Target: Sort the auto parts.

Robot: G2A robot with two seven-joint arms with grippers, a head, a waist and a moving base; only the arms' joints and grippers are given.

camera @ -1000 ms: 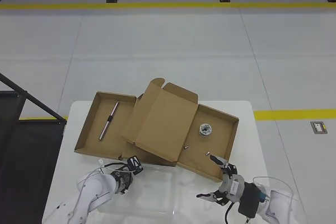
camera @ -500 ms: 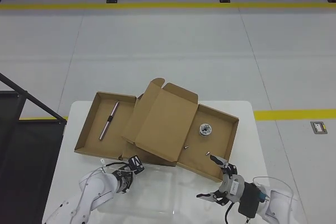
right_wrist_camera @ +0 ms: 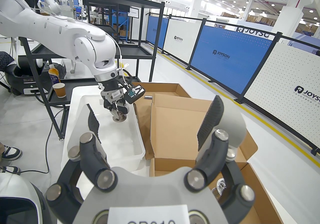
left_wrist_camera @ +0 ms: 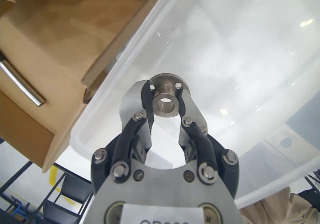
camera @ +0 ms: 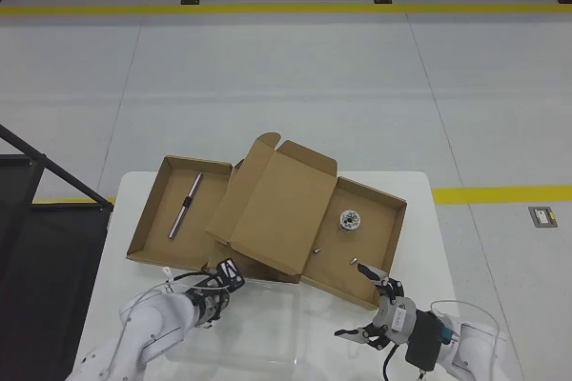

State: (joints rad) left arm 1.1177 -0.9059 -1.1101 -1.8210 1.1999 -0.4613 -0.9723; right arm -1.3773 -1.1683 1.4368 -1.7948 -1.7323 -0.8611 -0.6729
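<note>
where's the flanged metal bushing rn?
The flanged metal bushing is clamped in the left pincer, over the clear plastic bin, close beside the front wall of the left cardboard box.

Flanged bushing [left_wrist_camera: 165, 97] (steel, holed flange) clamped in left gripper [left_wrist_camera: 164, 107] over bin [left_wrist_camera: 225, 34]; rod [camera: 185, 204] flat in left box [camera: 160, 236]; round part [camera: 350, 220] in right box [camera: 381, 236].

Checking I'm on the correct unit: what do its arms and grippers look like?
The left arm and right arm have glossy white shells; the left wrist carries a thin white cable loop and a black, teal-faced module. The left gripper and right gripper match: grey metal palm plate with a white label, black linkages, silver-grey fingers with black ridged pads.
</note>
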